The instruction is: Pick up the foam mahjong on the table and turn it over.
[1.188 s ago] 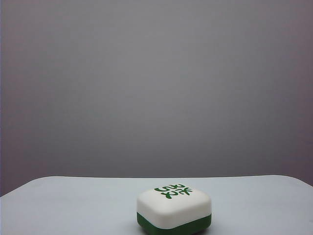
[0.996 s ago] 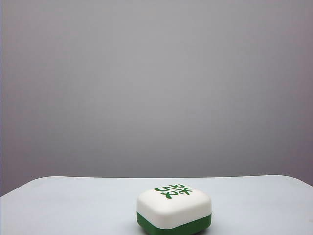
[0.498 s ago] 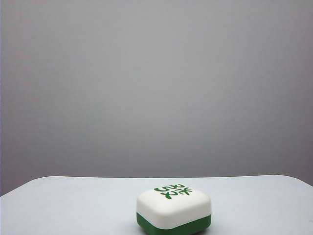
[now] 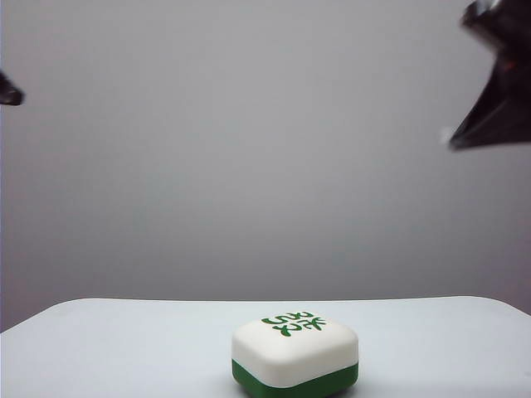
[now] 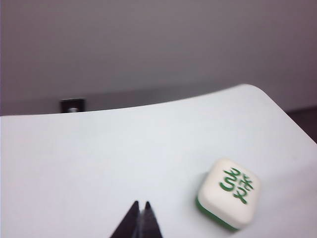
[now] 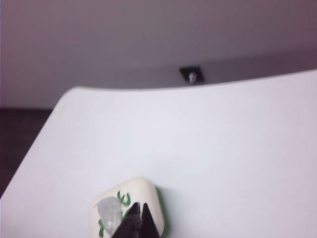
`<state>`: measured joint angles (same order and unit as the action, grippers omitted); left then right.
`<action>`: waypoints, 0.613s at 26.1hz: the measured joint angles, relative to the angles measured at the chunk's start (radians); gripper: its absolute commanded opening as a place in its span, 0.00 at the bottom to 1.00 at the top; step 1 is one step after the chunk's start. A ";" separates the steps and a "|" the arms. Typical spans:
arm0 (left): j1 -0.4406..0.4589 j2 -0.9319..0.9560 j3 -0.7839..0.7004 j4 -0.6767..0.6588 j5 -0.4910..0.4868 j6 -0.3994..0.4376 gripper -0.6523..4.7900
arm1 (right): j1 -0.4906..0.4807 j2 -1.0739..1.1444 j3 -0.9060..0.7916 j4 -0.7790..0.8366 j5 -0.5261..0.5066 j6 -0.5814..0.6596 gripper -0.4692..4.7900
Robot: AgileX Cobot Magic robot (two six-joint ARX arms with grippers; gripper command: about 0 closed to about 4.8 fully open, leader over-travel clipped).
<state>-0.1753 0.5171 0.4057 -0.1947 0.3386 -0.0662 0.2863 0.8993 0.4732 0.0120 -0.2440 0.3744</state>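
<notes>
**Both grippers hang above a tile that lies white face up**

Near the front edge of the tabletop (image 4: 124, 348), right of centre in your exterior view, the foam mahjong (image 4: 295, 355) lies flat, its white half with the green characters facing up and its dark green half against the surface. Nothing touches it.

You see the left gripper (image 5: 140, 204) in its wrist view with its dark fingers (image 5: 132, 218) pressed together tip to tip, holding nothing, poised over bare tabletop with the tile off to one side and well apart from the tips. In the exterior view only a dark sliver of that arm shows at the far left edge, high above the tabletop.

You find the right gripper (image 6: 138, 206) likewise closed and empty, its fingers (image 6: 130, 220) meeting at a point; in its wrist view the tips overlap the tile, whose white face is partly hidden by a small pale speck stuck at the fingertips. The exterior view places that arm as a blurred dark shape in the upper right corner, high above the tile.
</notes>
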 measured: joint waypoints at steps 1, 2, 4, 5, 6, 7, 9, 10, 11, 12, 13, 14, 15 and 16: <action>0.000 0.051 0.033 -0.001 0.022 0.031 0.11 | 0.018 0.049 0.004 -0.002 0.001 0.011 0.08; 0.000 0.080 0.058 -0.011 0.031 0.053 0.11 | 0.034 0.080 0.005 0.000 0.002 0.029 0.10; 0.000 0.163 0.137 -0.030 0.039 0.124 0.11 | 0.082 0.174 0.006 0.034 0.016 0.096 0.21; 0.000 0.196 0.172 -0.048 0.042 0.163 0.11 | 0.112 0.220 0.006 0.057 0.030 0.143 0.24; -0.001 0.217 0.194 -0.066 0.051 0.182 0.11 | 0.132 0.244 0.006 0.081 0.037 0.172 0.31; -0.002 0.257 0.227 -0.080 0.068 0.214 0.11 | 0.164 0.306 0.013 0.138 0.044 0.239 0.38; -0.021 0.286 0.259 -0.112 0.074 0.273 0.11 | 0.196 0.368 0.014 0.164 0.081 0.339 0.71; -0.037 0.294 0.268 -0.118 0.079 0.299 0.11 | 0.208 0.388 0.014 0.168 0.097 0.377 0.80; -0.064 0.303 0.274 -0.117 0.086 0.344 0.11 | 0.216 0.426 0.014 0.182 0.105 0.449 0.81; -0.081 0.303 0.274 -0.122 0.087 0.370 0.11 | 0.218 0.441 0.014 0.183 0.105 0.479 0.81; -0.113 0.303 0.274 -0.123 0.089 0.410 0.11 | 0.220 0.460 0.014 0.182 0.109 0.540 0.81; -0.132 0.302 0.274 -0.123 0.095 0.428 0.11 | 0.223 0.464 0.014 0.183 0.109 0.575 0.83; -0.153 0.302 0.274 -0.122 0.110 0.443 0.11 | 0.233 0.468 0.016 0.185 0.107 0.630 0.90; -0.163 0.302 0.274 -0.116 0.115 0.449 0.11 | 0.246 0.473 0.024 0.184 0.102 0.671 0.93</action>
<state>-0.3382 0.8192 0.6792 -0.3103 0.4538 0.3824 0.5323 1.3724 0.4973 0.1959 -0.1421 1.0454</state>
